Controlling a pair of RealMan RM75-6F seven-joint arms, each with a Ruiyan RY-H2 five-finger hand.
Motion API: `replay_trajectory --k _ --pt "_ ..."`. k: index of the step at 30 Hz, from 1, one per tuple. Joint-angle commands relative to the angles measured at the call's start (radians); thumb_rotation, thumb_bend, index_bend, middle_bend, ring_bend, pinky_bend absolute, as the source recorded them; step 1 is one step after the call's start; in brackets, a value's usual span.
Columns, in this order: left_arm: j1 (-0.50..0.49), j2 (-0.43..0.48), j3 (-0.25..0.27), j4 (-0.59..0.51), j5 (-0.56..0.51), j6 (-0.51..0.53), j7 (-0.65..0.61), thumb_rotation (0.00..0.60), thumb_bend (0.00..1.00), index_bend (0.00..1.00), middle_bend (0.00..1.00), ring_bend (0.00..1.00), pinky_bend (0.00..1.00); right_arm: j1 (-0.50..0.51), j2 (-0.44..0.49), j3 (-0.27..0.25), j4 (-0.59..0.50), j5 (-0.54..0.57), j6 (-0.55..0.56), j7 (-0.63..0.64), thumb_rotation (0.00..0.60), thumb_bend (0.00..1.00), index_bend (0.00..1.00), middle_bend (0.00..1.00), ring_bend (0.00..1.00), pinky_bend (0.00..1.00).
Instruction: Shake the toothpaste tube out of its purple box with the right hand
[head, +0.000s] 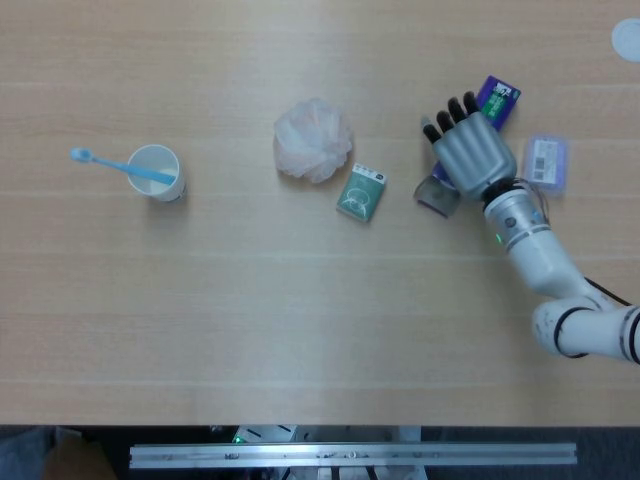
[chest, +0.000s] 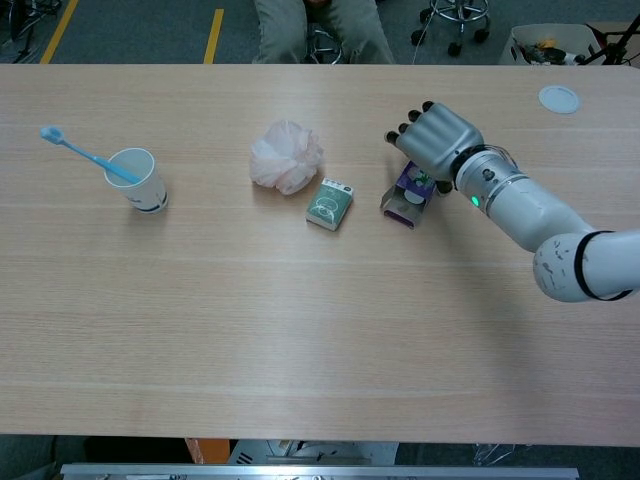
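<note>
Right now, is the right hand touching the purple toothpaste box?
Cannot tell. In both the head and chest views the right hand lies over the purple toothpaste box, hiding its middle, so neither view shows contact or a gap.

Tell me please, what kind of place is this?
Probably a lab or test room, not a bathroom. Wash things lie on a bare wooden table: a cup with a toothbrush, a bath sponge. A rolling stool stands behind, and a robot's right hand works there.

my right hand (head: 473, 155): grey metal back, black fingers | wrist: silver ring, small green light | forearm: glossy white, black joint bands
</note>
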Motion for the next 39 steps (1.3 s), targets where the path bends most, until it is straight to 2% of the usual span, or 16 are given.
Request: replay_trajectory --k 1,13,28,39 --pt "0.0 0.001 -0.001 0.006 -0.005 -0.006 -0.009 0.6 0.26 0.15 0.15 0.16 0.19 0.015 -0.035 0.001 0.036 0.004 0.004 -0.014 0.6 0.04 0.15 0.24 0.14 0.17" --pt "-0.001 0.0 -0.006 0.03 -0.012 -0.015 -0.035 0.6 0.26 0.15 0.15 0.16 0.19 0.052 -0.143 0.052 0.129 0.005 0.031 0.009 0.6 0.04 0.15 0.24 0.14 0.17" --pt "0.003 -0.005 -0.005 0.039 -0.015 -0.018 -0.038 0.6 0.26 0.15 0.15 0.16 0.19 0.032 -0.022 0.071 0.151 0.13 -0.053 0.024 0.6 0.05 0.15 0.24 0.14 0.17" --pt "0.008 -0.003 -0.005 0.031 -0.021 -0.017 -0.028 0.6 0.26 0.15 0.15 0.16 0.19 0.047 -0.051 0.064 0.274 0.179 -0.123 0.049 0.6 0.07 0.16 0.24 0.14 0.17"
